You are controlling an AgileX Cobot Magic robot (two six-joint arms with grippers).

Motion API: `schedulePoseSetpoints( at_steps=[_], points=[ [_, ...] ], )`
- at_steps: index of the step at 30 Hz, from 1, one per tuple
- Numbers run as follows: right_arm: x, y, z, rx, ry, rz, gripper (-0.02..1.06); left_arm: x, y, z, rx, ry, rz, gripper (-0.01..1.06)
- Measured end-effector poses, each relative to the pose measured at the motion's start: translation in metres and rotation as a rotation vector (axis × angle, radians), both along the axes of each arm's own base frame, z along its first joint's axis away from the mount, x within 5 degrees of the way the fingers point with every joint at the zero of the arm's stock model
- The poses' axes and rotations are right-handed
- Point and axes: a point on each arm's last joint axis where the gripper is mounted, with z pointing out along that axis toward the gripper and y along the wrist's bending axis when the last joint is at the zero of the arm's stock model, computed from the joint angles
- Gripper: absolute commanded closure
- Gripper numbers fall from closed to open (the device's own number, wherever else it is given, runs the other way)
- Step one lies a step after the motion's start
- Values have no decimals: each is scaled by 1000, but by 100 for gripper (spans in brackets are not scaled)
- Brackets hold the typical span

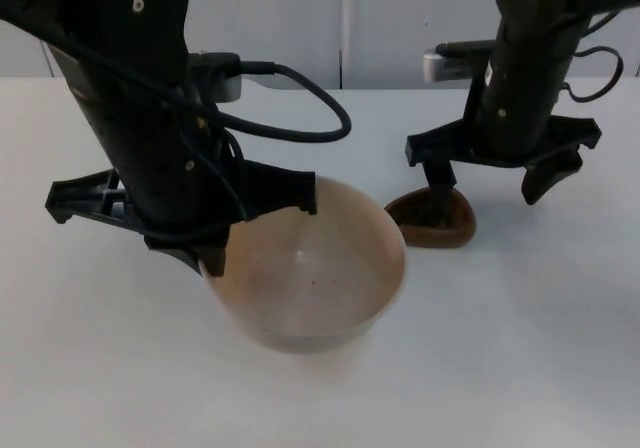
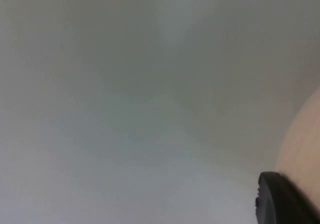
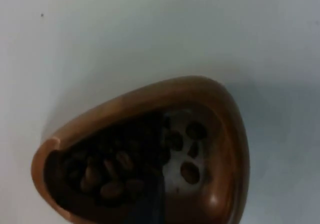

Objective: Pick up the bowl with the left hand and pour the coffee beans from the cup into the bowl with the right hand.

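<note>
Left jaws on bowl [image 1: 320, 278] rim; one right jaw inside cup [image 1: 432, 220].

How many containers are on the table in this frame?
2. A pale bowl sits under the left gripper; a brown cup of coffee beans sits beside it, under the right gripper.

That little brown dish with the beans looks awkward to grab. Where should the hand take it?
Probably by the rim, from above. The cup is low and rounded-triangular, with a thin wall, so one finger goes inside and one outside. The right hand hangs over it that way, open, one finger dipping inside. The beans lie loose, so it should stay level.
</note>
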Motion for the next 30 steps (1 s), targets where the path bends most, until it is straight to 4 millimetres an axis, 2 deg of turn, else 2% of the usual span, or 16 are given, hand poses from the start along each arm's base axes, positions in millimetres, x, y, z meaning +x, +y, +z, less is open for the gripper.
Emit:
schedulePoseSetpoints(
  at_steps=[6,10,15,24,26,27,30],
  points=[
    [3,0,-10,-13,-13,-5,21,0,0,0,0,1,0,105],
    [5,1,-21,-13,-20,0,30,0,0,0,0,1,2,105],
    [7,1,-23,-17,-31,8,41,0,0,0,0,1,2,105],
    [8,-1,-23,-38,-44,23,46,0,0,0,0,1,2,105],
    [8,-1,-23,-38,-44,23,53,0,0,0,0,1,2,105],
    [8,-1,-23,-39,-44,24,53,0,0,0,0,1,2,105],
    [8,-1,-24,-40,-43,24,69,0,0,0,0,1,2,105]
  ],
)
